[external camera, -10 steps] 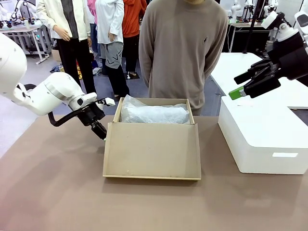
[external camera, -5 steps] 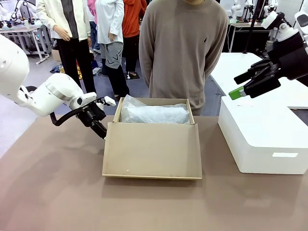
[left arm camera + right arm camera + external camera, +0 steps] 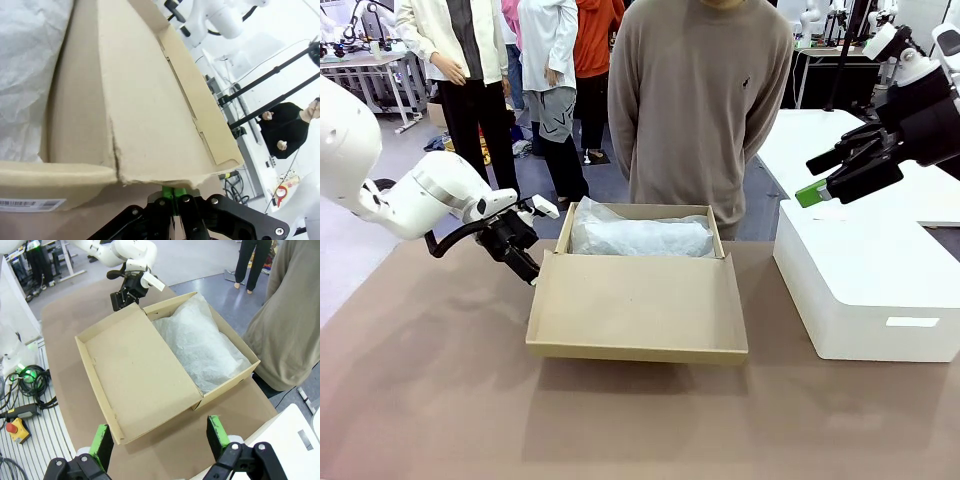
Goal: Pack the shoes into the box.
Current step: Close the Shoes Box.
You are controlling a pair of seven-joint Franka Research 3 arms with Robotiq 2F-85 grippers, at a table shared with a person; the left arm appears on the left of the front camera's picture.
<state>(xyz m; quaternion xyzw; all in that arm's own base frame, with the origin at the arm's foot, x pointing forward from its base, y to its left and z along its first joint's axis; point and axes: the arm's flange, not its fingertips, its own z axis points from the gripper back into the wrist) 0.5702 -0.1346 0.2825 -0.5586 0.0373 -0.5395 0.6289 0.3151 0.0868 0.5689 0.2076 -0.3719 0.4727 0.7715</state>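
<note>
The tan cardboard box (image 3: 715, 235) stands mid-table, white tissue paper (image 3: 640, 238) bulging inside; the shoes are hidden. Its hinged lid (image 3: 635, 300) folds toward me, its front edge raised off the table. My left gripper (image 3: 525, 270) is shut, tips against the underside of the lid's left corner; in the left wrist view the pressed-together green pads (image 3: 173, 192) sit just under the cardboard edge (image 3: 150, 175). My right gripper (image 3: 815, 178) hangs open in the air at the right. From above it (image 3: 159, 437) looks down on the lid (image 3: 135, 375) and tissue (image 3: 200, 350), nothing between its fingers.
A larger white box (image 3: 865, 280) sits at the table's right, below my right gripper. A person (image 3: 700, 110) in a beige sweater stands just behind the cardboard box. Bare brown tabletop (image 3: 430, 400) stretches in front and to the left.
The lid's front edge has lifted and swung slightly toward me. My left gripper has risen a little with the lid's corner. The right arm has stayed still.
</note>
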